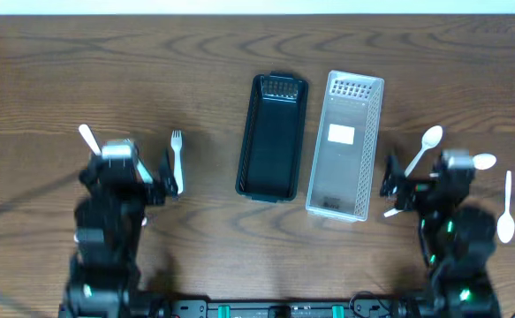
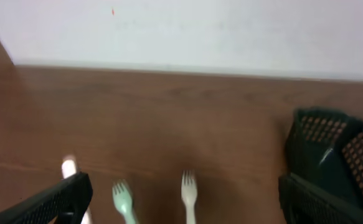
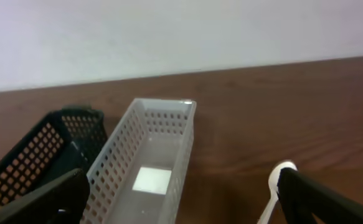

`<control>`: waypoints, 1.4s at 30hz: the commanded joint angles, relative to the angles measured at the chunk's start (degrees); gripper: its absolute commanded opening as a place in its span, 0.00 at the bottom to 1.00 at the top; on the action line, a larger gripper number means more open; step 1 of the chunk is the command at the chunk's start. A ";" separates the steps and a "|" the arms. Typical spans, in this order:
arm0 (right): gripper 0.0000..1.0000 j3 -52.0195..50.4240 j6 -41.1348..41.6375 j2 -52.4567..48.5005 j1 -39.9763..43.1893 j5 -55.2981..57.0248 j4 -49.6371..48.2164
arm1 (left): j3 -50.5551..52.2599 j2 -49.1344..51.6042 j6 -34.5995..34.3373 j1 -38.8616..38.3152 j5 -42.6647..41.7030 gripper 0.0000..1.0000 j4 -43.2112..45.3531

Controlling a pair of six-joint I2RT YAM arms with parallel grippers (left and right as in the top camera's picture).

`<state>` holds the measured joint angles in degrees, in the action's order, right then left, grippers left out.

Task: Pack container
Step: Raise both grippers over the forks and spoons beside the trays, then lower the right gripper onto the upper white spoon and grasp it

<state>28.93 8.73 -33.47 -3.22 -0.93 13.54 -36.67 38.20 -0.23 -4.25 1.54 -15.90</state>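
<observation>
A black mesh container (image 1: 273, 137) and a white perforated container (image 1: 345, 146) lie side by side mid-table, both empty. My left gripper (image 1: 151, 181) is open and empty, raised over the table to the left. In the left wrist view a pale green fork (image 2: 124, 199) and a white fork (image 2: 188, 190) lie between its open fingers (image 2: 181, 211). The overhead view shows the white fork (image 1: 177, 157). My right gripper (image 1: 412, 190) is open and empty just right of the white container (image 3: 147, 168). A white spoon (image 3: 279, 180) lies by its right finger.
Another white utensil (image 1: 89, 139) lies left of the left arm. Three white spoons lie on the right: one (image 1: 423, 150) near the white container, one (image 1: 485, 162) by the right arm and one (image 1: 506, 212) at the far right. The black container also shows in both wrist views (image 2: 330, 149) (image 3: 38, 155).
</observation>
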 commanded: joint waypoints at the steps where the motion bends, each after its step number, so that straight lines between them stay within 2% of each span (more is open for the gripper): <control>1: 0.99 12.83 -1.33 -12.33 0.66 -2.56 7.65 | -11.17 12.15 -0.52 -0.15 1.07 0.98 -7.76; 5: 0.99 33.79 -4.85 -29.86 0.85 -2.10 29.44 | -27.17 26.38 -0.52 0.04 1.09 0.98 -24.85; 7: 0.99 41.55 -6.49 -36.22 0.92 -2.12 36.83 | -32.44 30.82 -0.52 0.37 1.07 0.98 -30.75; 10: 0.99 49.48 -6.60 -43.30 0.94 -2.03 42.62 | -36.06 34.71 -0.50 0.72 1.09 0.98 -34.29; 12: 0.99 51.01 -7.32 -45.70 0.96 -1.84 42.88 | -36.06 35.45 -0.42 0.85 1.09 0.98 -34.25; 13: 0.84 50.99 -8.11 -46.53 0.98 -1.38 42.32 | -36.04 35.63 -0.48 0.98 1.07 0.98 -34.25; 15: 0.41 50.99 -6.78 -48.28 1.20 2.32 41.66 | -35.95 35.98 -0.48 1.16 1.09 0.98 -34.29; 17: 0.23 50.99 -4.24 -50.38 1.86 6.69 41.33 | -35.93 36.30 -0.48 1.53 1.09 0.98 -34.64; 18: 0.20 50.99 -4.07 -51.45 2.27 7.54 41.24 | -35.93 36.50 -0.50 1.68 1.09 0.92 -34.91; 20: 0.20 50.99 -4.09 -54.31 3.34 7.80 40.74 | -35.93 36.96 -0.50 2.12 1.09 0.76 -35.60; 23: 0.10 50.99 -4.09 -58.82 4.20 6.93 40.33 | -35.89 37.59 -0.50 2.32 1.09 0.61 -36.57; 26: 0.06 50.99 -4.09 -64.19 4.00 5.38 40.04 | -35.87 38.36 -0.50 2.32 1.09 0.35 -36.81; 28: 0.01 50.99 -4.09 -67.28 3.89 3.69 39.54 | -35.87 38.73 -0.50 2.32 1.09 0.25 -36.81; 33: 0.01 50.99 -4.13 -72.50 3.85 -3.56 37.11 | -35.87 38.97 -0.50 2.32 1.09 0.13 -36.76; 42: 0.05 50.99 -7.39 -75.34 3.85 -14.86 34.27 | -35.87 38.97 -0.50 2.32 1.09 0.13 -36.76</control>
<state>78.91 2.94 -107.55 0.58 -10.44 48.07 -71.50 76.75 -0.38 -2.24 1.93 -52.51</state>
